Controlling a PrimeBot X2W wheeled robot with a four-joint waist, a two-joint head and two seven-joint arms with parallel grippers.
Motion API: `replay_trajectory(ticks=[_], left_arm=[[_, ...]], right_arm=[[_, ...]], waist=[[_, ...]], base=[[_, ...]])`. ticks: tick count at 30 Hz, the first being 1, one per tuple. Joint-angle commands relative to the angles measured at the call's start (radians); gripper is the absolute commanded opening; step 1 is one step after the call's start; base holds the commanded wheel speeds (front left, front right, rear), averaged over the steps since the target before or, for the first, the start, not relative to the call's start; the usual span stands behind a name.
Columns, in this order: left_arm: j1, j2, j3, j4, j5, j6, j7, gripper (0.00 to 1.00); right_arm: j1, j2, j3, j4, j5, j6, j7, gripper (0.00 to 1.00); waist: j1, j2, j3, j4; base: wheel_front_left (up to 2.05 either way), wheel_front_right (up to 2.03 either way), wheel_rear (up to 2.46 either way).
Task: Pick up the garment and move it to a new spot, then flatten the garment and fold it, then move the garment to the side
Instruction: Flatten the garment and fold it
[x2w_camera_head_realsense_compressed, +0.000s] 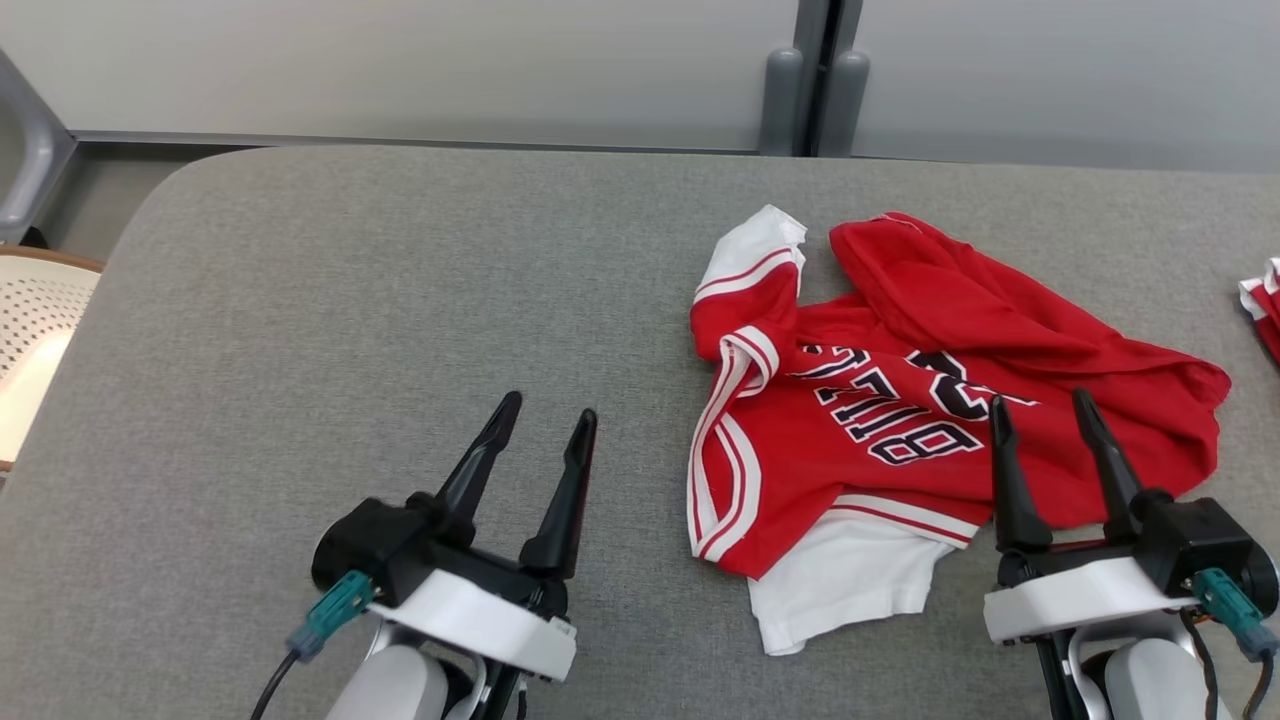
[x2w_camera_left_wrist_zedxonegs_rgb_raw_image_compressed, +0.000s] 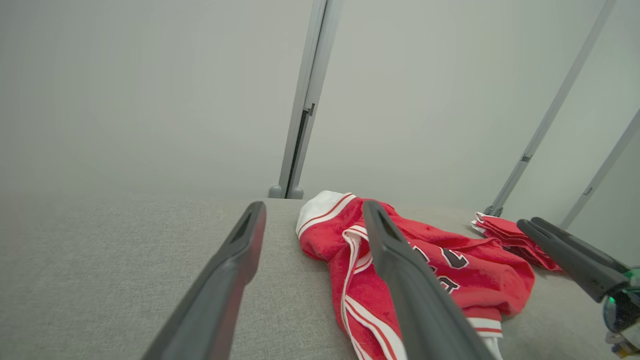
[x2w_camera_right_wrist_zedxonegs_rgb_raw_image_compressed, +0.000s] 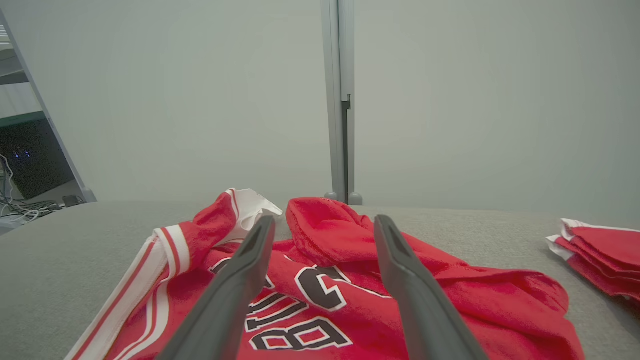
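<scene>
The garment (x2w_camera_head_realsense_compressed: 900, 400) is a red jersey with white trim and dark lettering, lying crumpled on the grey table (x2w_camera_head_realsense_compressed: 350, 280), right of centre. It also appears in the left wrist view as the garment (x2w_camera_left_wrist_zedxonegs_rgb_raw_image_compressed: 465, 270) and in the right wrist view as the garment (x2w_camera_right_wrist_zedxonegs_rgb_raw_image_compressed: 320, 290). My left gripper (x2w_camera_head_realsense_compressed: 553, 410) hovers open over bare table, to the left of the garment, nothing between its fingers. My right gripper (x2w_camera_head_realsense_compressed: 1040, 398) is open above the garment's lower right part, with nothing held. Left gripper (x2w_camera_left_wrist_zedxonegs_rgb_raw_image_compressed: 312, 210) and right gripper (x2w_camera_right_wrist_zedxonegs_rgb_raw_image_compressed: 324, 220) both show spread fingers.
A stack of folded red and white cloth (x2w_camera_head_realsense_compressed: 1262, 305) lies at the table's right edge, also seen as folded cloth (x2w_camera_right_wrist_zedxonegs_rgb_raw_image_compressed: 600, 252). A perforated cream basket (x2w_camera_head_realsense_compressed: 35, 320) stands off the table's left side. Grey partition panels (x2w_camera_head_realsense_compressed: 400, 60) run behind the table.
</scene>
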Motion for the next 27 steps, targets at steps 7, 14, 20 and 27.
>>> replay_trajectory(ticks=[7, 14, 20, 27], left_arm=[[-0.170, 0.003, -0.124, 0.088, 0.012, -0.015, 0.000, 1.00], [-0.463, 0.004, -0.293, 0.374, -0.005, -0.003, 0.080, 1.00], [-0.596, 0.004, -0.326, 0.550, -0.006, 0.063, 0.120, 1.00], [-0.658, 0.004, -0.371, 0.663, -0.042, 0.041, 0.133, 0.00]], right_arm=[[-0.046, -0.003, -0.007, 0.003, -0.014, 0.000, -0.010, 1.00], [-0.083, -0.003, -0.007, 0.006, -0.010, 0.000, -0.010, 1.00], [-0.099, -0.002, 0.002, -0.002, 0.011, 0.000, -0.010, 1.00], [-0.095, -0.003, 0.005, -0.001, 0.018, 0.000, -0.011, 1.00]], waist=[[0.0000, 0.0000, 0.059, -0.060], [0.0000, 0.0000, 0.140, -0.154], [0.0000, 0.0000, 0.174, -0.208], [0.0000, 0.0000, 0.185, -0.225]], base=[[0.00, 0.00, 0.00], [0.00, 0.00, 0.00], [0.00, 0.00, 0.00], [0.00, 0.00, 0.00]])
